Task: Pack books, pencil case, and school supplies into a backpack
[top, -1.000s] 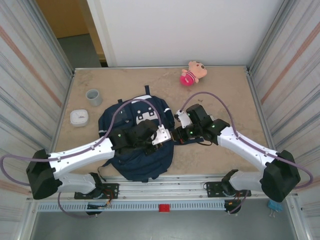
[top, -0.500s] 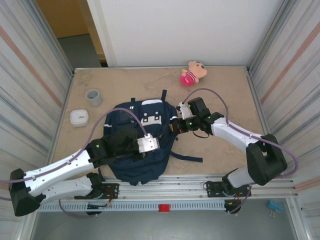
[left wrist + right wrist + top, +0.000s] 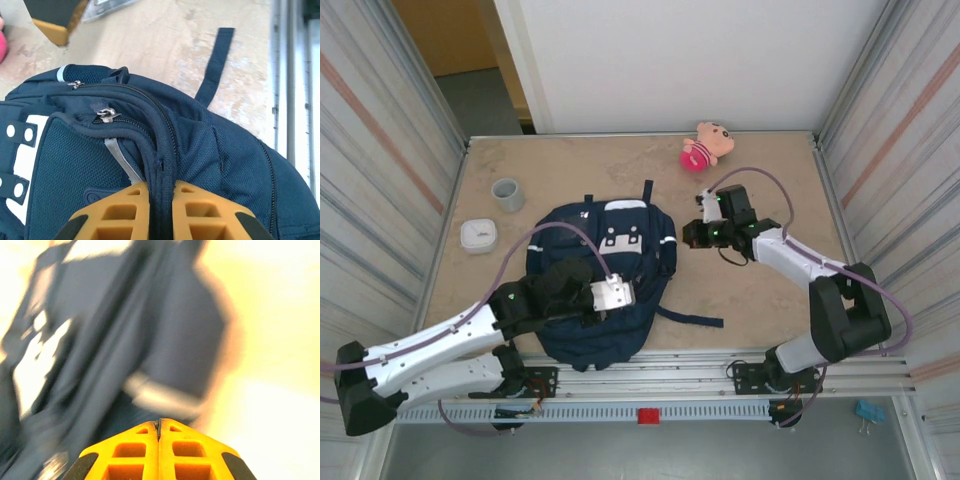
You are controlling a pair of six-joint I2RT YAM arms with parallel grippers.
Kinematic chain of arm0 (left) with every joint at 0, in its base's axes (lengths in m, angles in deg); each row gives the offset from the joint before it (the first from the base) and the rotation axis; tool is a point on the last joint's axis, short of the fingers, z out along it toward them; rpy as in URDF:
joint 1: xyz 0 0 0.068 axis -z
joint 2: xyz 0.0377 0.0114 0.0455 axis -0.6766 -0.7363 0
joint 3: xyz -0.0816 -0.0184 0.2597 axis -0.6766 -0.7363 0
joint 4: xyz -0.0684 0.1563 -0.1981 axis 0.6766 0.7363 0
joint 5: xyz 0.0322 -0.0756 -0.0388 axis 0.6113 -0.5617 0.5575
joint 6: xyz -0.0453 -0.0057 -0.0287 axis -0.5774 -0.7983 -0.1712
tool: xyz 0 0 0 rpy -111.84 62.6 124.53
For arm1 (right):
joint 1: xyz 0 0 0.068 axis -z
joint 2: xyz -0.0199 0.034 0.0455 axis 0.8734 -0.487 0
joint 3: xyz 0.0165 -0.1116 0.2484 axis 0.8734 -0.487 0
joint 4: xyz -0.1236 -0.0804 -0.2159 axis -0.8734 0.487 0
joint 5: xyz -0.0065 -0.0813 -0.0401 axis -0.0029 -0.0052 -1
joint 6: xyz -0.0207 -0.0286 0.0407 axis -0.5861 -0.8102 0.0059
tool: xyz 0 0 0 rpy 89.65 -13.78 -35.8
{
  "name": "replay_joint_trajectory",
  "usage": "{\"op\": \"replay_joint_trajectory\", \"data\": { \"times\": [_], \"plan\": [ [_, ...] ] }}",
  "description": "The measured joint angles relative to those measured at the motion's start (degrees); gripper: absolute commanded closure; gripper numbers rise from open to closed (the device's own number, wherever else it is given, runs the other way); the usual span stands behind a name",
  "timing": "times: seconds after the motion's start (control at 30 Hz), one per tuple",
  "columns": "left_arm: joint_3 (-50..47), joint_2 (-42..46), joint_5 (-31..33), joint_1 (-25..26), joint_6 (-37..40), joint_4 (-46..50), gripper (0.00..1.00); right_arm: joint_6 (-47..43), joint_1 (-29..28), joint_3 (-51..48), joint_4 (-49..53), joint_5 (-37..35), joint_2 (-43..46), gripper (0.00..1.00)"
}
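While the left end effector (image 3: 160, 187) pinches the one backpack's (image 3: 640, 255) zipper ridge, the right end effector (image 3: 692, 237) sits closed, seemingly empty, beside its right edge, bare table (image 3: 770, 190) beyond.

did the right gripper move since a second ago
Yes. The right gripper has shifted away from the near table edge, toward the plush toy at the far side, and now sits just beside the backpack's right edge.

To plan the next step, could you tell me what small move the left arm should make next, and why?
Probably open the left fingers and let go: they pinch a seam of the backpack, which lies flat with its zips looking closed.
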State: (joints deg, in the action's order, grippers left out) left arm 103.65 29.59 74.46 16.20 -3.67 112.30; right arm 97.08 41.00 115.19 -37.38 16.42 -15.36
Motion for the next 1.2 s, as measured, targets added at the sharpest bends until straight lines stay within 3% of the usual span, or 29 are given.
{"op": "replay_joint_trajectory", "data": {
  "times": [0.1,0.13,0.2,0.33,0.47,0.6,0.73,0.93,1.2],
  "plan": [
    [-0.04,2.69,-1.51,0.13,0.42,1.97,0.90,0.87,1.86,0.02,-1.07,-2.62,-2.62,1.00],
    [-0.04,3.28,-1.55,0.20,0.44,2.36,0.86,1.09,1.86,0.04,-1.31,-2.69,-3.13,1.00],
    [-0.39,4.22,-1.14,0.22,0.59,2.56,0.65,1.38,1.73,0.15,-2.01,-2.32,-3.56,1.00],
    [-1.16,5.31,1.16,0.48,-0.33,1.68,0.43,1.86,0.96,0.52,-3.43,-0.68,-2.95,0.59],
    [-1.60,5.90,3.02,-0.02,-2.12,0.55,0.25,2.08,-1.01,0.44,-2.93,0.20,2.69,0.51],
    [-1.53,5.84,5.16,-1.09,-5.09,0.61,0.18,1.33,-4.31,-0.83,-1.84,0.61,11.56,0.49],
    [-1.51,4.17,6.84,-4.63,-11.63,0.57,0.19,1.33,-10.10,-4.48,-1.92,0.70,19.34,0.48],
    [-2.89,-3.45,6.78,-11.54,-26.67,-4.55,0.19,3.28,-20.06,-9.42,-1.97,-0.92,20.50,0.48],
    [-5.46,-18.01,5.57,-14.21,-34.01,-14.19,0.20,5.99,-19.17,-12.00,-3.85,-3.63,19.58,0.47]
  ]
}}
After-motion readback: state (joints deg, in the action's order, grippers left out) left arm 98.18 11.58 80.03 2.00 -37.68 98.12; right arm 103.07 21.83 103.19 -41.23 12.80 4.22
